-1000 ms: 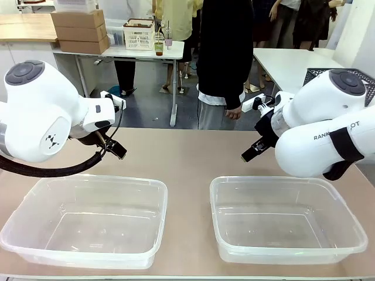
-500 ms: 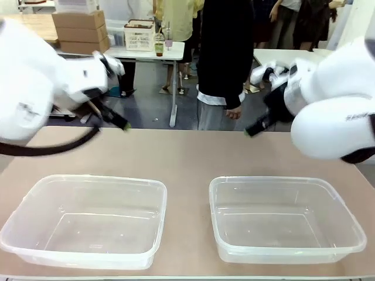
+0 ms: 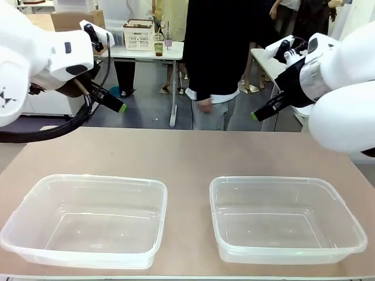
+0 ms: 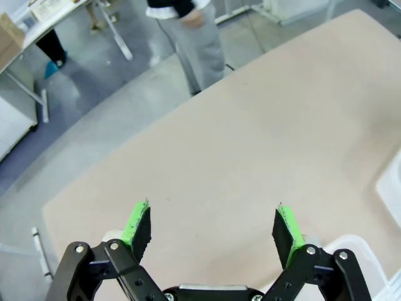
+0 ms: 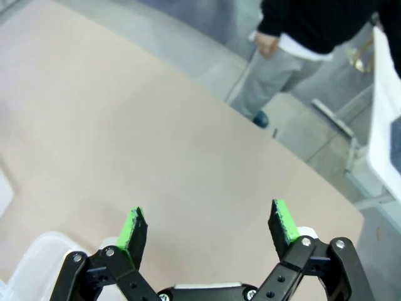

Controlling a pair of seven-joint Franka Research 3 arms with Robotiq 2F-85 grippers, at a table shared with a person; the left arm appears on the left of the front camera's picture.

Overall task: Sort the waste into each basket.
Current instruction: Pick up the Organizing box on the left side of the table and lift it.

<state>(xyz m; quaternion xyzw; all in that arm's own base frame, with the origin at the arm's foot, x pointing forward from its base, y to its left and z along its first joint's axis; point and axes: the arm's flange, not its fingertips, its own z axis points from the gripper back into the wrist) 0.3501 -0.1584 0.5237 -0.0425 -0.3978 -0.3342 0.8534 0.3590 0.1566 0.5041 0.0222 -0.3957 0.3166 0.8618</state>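
1. The left tub [image 3: 99, 179] and the right tub [image 3: 281, 179] sit side by side at the near edge of the table [image 3: 187, 149], long sides running across it, nothing inside.
2. My left gripper [image 3: 115, 108] hangs above and beyond the left tub, jaws spread wide.
3. My right gripper [image 3: 258, 115] mirrors it beyond the right tub, jaws spread, pinching nothing.

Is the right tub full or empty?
Empty. Nothing lies inside the right tub; its bare bottom shows through the clear walls.

The left gripper [image 4: 213, 227] and the right gripper [image 5: 207, 224] hover high above the desk's [image 3: 187, 153] far edge, both angled downward, jaws spread wide and empty.
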